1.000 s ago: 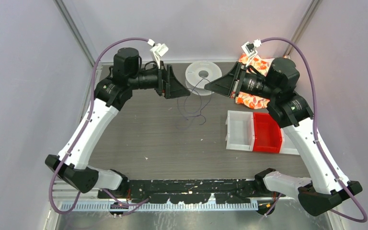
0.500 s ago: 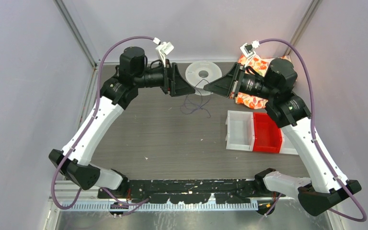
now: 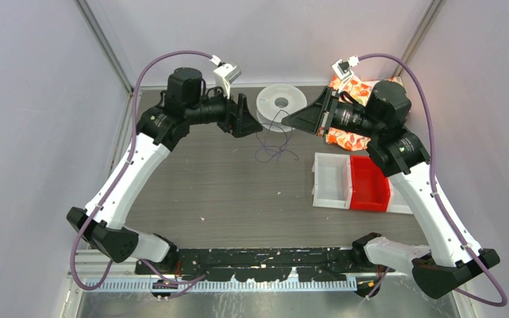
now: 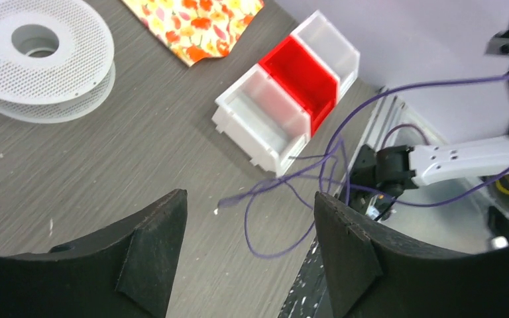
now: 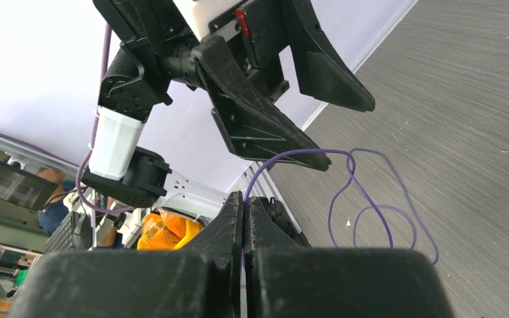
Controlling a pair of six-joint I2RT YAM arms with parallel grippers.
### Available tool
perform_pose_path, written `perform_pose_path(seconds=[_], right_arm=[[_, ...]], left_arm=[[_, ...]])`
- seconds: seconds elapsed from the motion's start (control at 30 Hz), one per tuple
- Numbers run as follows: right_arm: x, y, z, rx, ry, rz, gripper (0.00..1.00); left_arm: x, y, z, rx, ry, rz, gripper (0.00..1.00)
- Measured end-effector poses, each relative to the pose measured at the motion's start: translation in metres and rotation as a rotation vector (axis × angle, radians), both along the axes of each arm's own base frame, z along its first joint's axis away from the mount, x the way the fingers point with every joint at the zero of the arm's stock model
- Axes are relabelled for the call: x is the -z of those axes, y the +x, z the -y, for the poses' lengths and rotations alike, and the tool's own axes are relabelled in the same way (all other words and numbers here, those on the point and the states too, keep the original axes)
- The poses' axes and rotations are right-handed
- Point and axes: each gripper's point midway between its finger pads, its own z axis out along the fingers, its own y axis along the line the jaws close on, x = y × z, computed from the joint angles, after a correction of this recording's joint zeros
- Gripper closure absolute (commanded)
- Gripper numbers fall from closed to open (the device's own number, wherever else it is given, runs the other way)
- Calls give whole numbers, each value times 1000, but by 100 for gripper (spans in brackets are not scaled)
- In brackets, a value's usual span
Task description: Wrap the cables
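Observation:
The cable [image 3: 273,153] is a thin purple wire hanging in loose loops above the grey table between the two grippers. My right gripper [image 3: 285,120] is shut on one end of it. In the right wrist view the wire [image 5: 305,152] rises out of the closed right gripper [image 5: 245,199] and loops down above the table. My left gripper [image 3: 257,124] is open and empty, just left of the loops. In the left wrist view the cable [image 4: 270,255] hangs between and beyond the open left gripper's [image 4: 250,195] fingers without touching them.
A white perforated spool [image 3: 281,101] lies flat at the back centre, also in the left wrist view [image 4: 40,59]. An orange patterned cloth [image 3: 344,138] lies under the right arm. White and red bins [image 3: 351,182] stand to the right, near the cable.
My left arm has barely moved, but its wrist has turned. The cable loops have shifted slightly right and up. The right gripper has barely moved.

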Motion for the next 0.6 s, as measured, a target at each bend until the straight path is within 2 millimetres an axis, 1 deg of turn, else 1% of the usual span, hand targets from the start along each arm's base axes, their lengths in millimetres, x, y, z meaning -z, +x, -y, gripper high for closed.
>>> perform_pose_path(seconds=[0.1,0.3,0.4,0.43,0.47,0.5,0.53,0.6], right_arm=[[0,0,0,0,2,-2,99],[-1,-2,0,-8,4,-7,100],[-1,-2,-1,-9,7,-9,99],[-2,-2,-1,-10,9,-8,99],[-2,-2,-1,-10,11,-8,99],[-3,-2,-1,-10,14,-9,99],[-4,-2,-1,-10,16,-8,99],[-4,-2,-1,-10,18,-9,99]], left_arm=[[14,3,-3,4,42,19,29],[60,4,-7,19,126,-1,32],[69,8,-6,17,128,3,34],[70,10,-4,15,122,11,36],[71,13,-2,13,110,19,40],[73,15,0,10,96,22,47],[74,16,2,8,82,18,59],[75,17,5,7,55,7,88]])
